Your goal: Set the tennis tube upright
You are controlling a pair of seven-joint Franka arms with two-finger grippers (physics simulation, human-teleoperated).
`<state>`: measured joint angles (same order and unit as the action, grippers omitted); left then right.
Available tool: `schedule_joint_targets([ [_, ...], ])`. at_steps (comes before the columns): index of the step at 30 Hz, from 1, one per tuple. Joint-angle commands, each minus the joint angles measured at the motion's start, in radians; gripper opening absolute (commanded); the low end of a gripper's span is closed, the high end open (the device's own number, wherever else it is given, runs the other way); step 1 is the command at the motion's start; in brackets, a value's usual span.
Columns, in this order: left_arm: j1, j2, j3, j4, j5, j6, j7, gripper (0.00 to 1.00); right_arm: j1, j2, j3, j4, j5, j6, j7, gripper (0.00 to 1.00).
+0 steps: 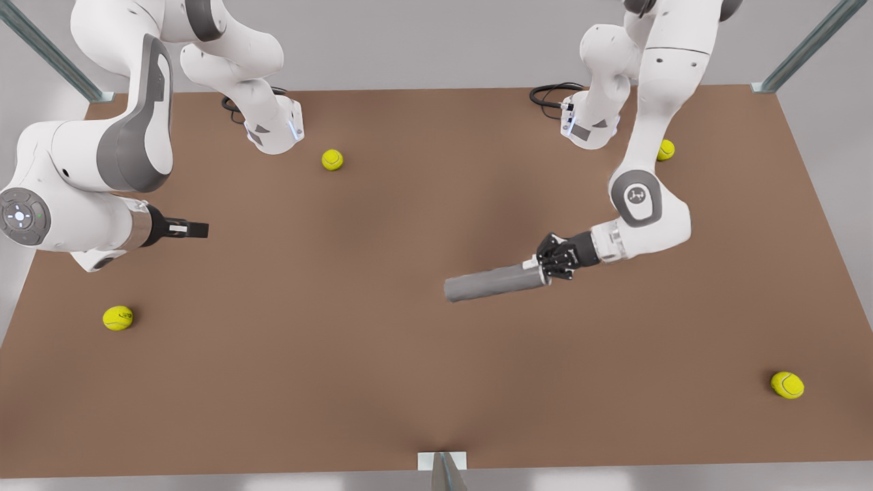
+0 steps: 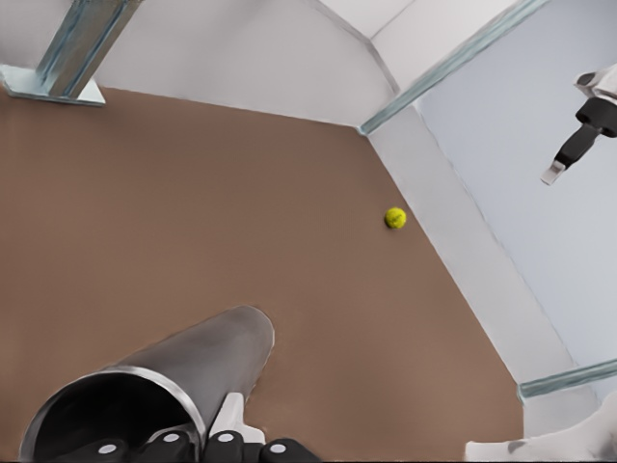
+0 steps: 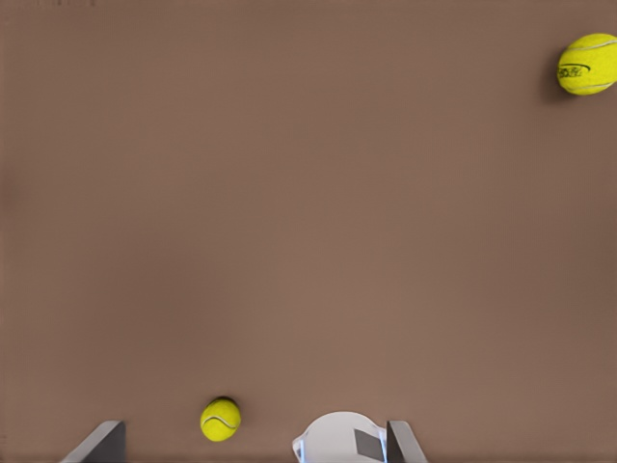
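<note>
The tennis tube (image 1: 491, 283) is a grey cylinder lying nearly flat on the brown table (image 1: 382, 382), right of centre in the front view. My left gripper (image 1: 544, 267) is at the tube's end on the front view's right, shut on the rim. In the left wrist view the tube (image 2: 193, 371) shows its dark hollow mouth close up, with one finger (image 2: 229, 413) against the outside of the rim; the other finger is hidden. My right gripper (image 1: 198, 230) waits open above the table at the front view's left, far from the tube, its fingertips (image 3: 101, 442) wide apart.
Several yellow-green tennis balls lie scattered: one at the back (image 1: 332, 159), one at the front view's left (image 1: 118, 318), one near the front right (image 1: 787, 384), one behind the left arm (image 1: 666, 150). The arm bases (image 1: 276, 129) stand at the back edge.
</note>
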<state>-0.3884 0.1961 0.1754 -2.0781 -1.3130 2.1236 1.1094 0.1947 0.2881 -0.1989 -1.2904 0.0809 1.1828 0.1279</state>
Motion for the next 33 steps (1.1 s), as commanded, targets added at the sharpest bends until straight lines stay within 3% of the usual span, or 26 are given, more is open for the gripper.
schedule_joint_targets([
  [1,-0.003,-0.02,0.024,0.003,0.218,-0.034,-0.542,0.21,0.0,-0.001,-0.001,0.0,0.002,0.0,0.001,1.0],
  [7,-0.003,-0.092,0.053,0.016,0.472,-0.068,-0.698,0.21,0.0,-0.001,-0.002,0.0,0.008,0.0,0.001,1.0],
  [11,-0.003,-0.109,0.064,0.119,0.739,-0.174,-0.931,0.21,0.0,-0.001,-0.008,0.0,0.01,0.0,0.001,1.0],
  [19,-0.004,-0.096,0.059,0.222,0.932,-0.248,-1.119,0.21,0.0,0.002,-0.01,0.0,0.016,0.0,0.001,1.0],
  [33,-0.112,-0.058,0.053,0.263,1.261,-0.157,-1.324,0.21,0.006,0.0,-0.016,0.002,0.014,0.001,-0.005,1.0],
])
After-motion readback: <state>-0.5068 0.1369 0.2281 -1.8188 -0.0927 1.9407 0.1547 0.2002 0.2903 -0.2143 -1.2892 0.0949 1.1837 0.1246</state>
